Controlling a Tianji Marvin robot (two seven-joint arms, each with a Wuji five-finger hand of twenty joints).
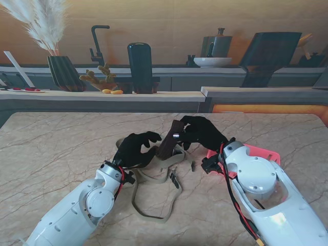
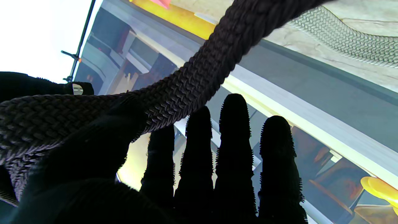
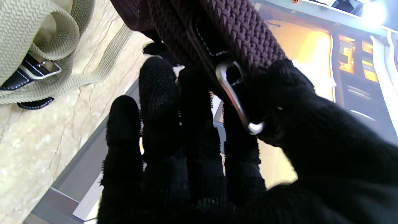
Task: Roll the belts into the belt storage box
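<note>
Brown belt held above mid-table by the right hand; left hand is opening beside its lower part; beige belt lies loose beneath, partly hidden; right hand pinches the buckle end; red storage box mostly hidden behind the right arm.

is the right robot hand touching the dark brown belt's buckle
Touching. The right wrist view shows the right robot hand with its thumb pressed against the metal buckle of the dark brown braided belt.
</note>
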